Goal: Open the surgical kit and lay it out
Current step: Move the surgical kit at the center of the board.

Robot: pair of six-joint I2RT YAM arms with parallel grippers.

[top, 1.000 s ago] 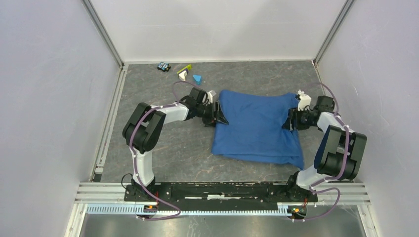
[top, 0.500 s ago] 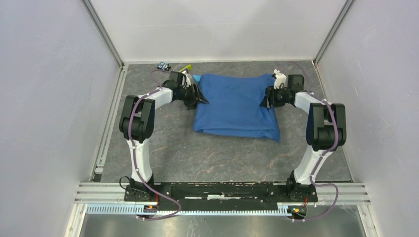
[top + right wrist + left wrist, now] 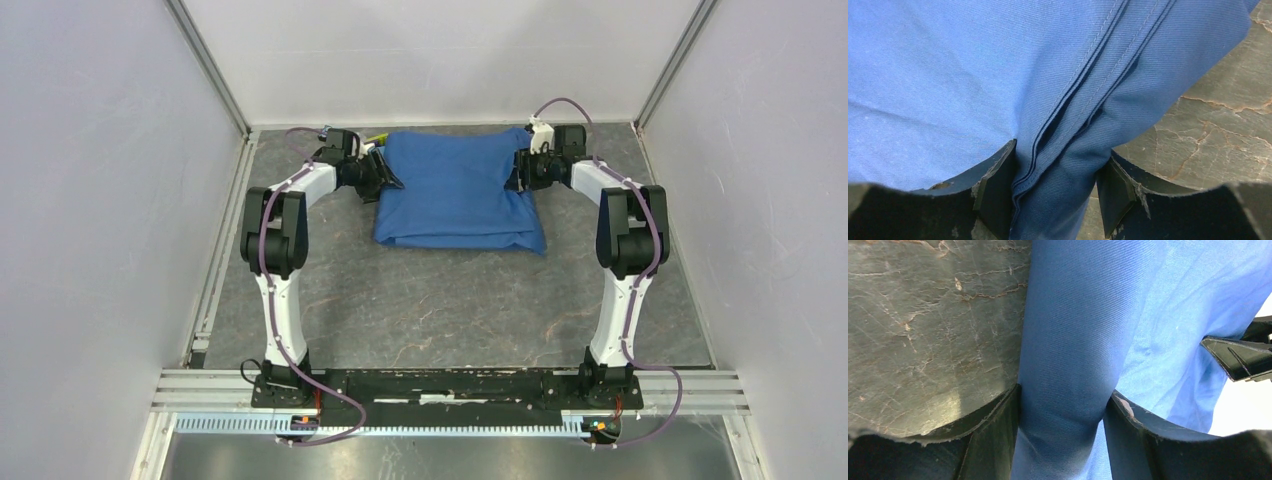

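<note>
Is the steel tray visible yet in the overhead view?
No, the blue cloth wrap lies folded shut, pinched at either side by the left gripper and the right gripper, hiding its contents.

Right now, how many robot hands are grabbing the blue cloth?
2. The left gripper pinches the blue cloth at its left edge; the right gripper pinches its right edge. None seem hidden.

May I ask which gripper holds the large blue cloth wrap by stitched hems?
The right gripper; the left gripper grips the cloth wrap on a smooth fold.
</note>
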